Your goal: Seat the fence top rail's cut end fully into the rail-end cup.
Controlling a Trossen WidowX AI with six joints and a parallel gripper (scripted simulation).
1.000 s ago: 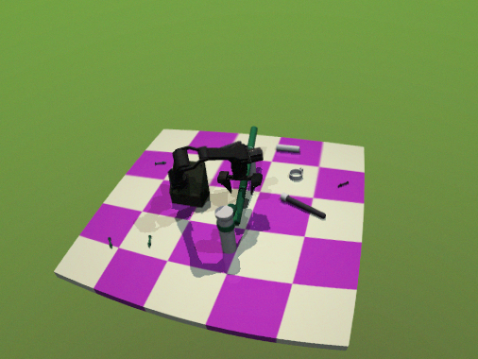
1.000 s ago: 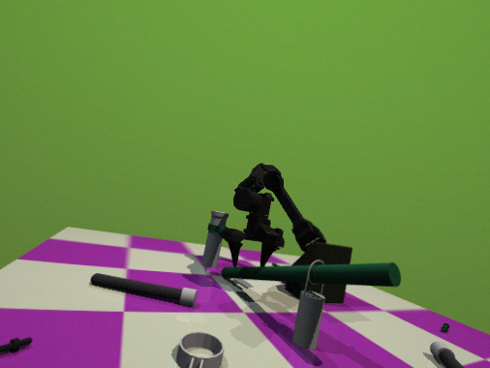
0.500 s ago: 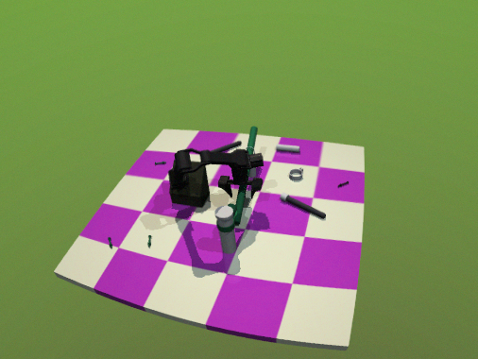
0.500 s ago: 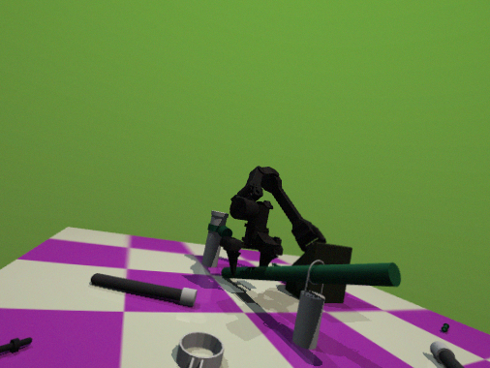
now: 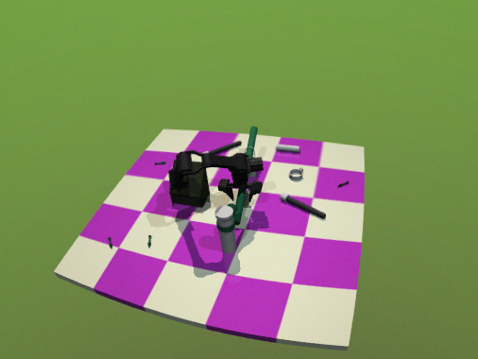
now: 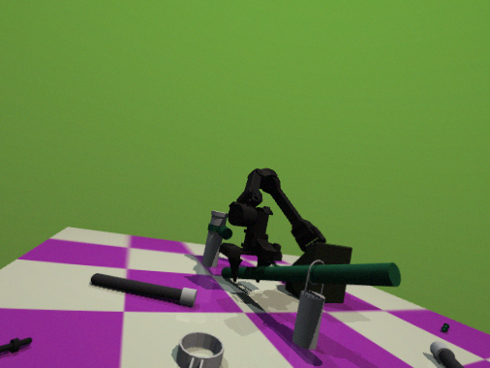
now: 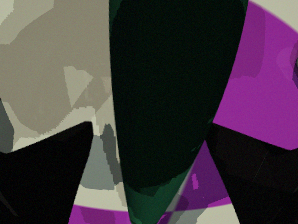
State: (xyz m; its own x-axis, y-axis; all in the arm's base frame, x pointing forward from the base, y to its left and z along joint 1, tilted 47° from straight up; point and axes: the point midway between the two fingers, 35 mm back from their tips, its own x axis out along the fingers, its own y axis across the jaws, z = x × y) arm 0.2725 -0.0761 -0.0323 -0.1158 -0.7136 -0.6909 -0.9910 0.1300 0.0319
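The green rail (image 5: 252, 139) (image 6: 358, 274) (image 7: 170, 60) passes through the loop cap (image 6: 312, 294) on the short post. Its far end lies low beside the big post (image 5: 228, 243) (image 6: 211, 249), outside and below the green end cup (image 6: 225, 232). The cup hangs from the green band (image 5: 226, 227) (image 6: 212, 228), up near the white post cap (image 5: 224, 212) (image 6: 219, 213). My gripper (image 5: 242, 198) (image 6: 247, 278) (image 7: 150, 129) is open, pointing down, with its fingers astride the rail near that low end. The wrist view shows a gap at the left finger; contact at the right finger is unclear.
A black rod with a white end (image 5: 304, 206) (image 6: 140, 288) and a grey ring clamp (image 5: 296, 178) (image 6: 200, 353) lie on the rail's outer side. A pale cylinder (image 5: 288, 148) and another dark rod (image 5: 227, 148) lie farther back. Small bolts (image 5: 343, 184) (image 5: 149, 240) lie around.
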